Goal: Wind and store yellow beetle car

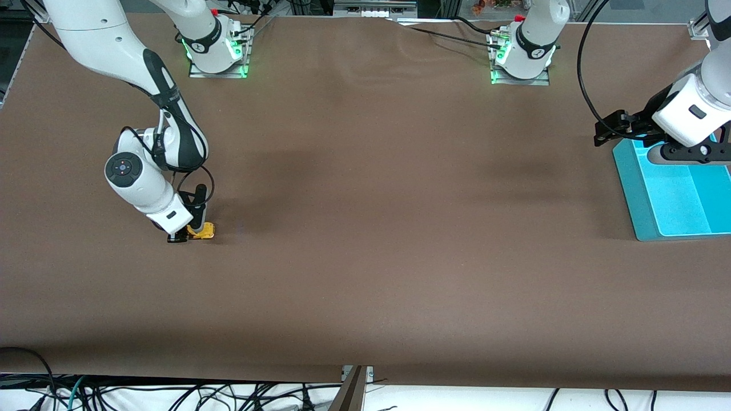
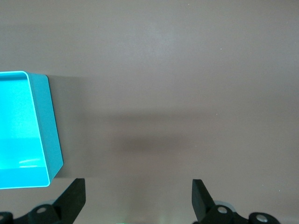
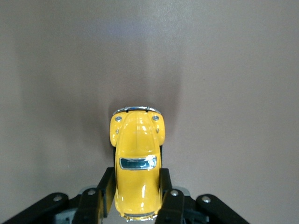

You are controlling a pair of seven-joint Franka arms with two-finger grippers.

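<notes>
1 brown table (image 1: 365, 228) bears yellow beetle car (image 1: 204, 231).

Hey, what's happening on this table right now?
The right claw is down at the table toward the right arm's end, shut on the yellow beetle car, gripping its sides with the car still on the surface. The left arm waits, its claw open beside the turquoise bin at its own end of the table.

This looks like a robot lab: two white robot arms (image 1: 137, 114) bolted to a brown-covered surface (image 1: 365, 257), with loose cables (image 1: 171, 394) hanging at its near edge.
</notes>
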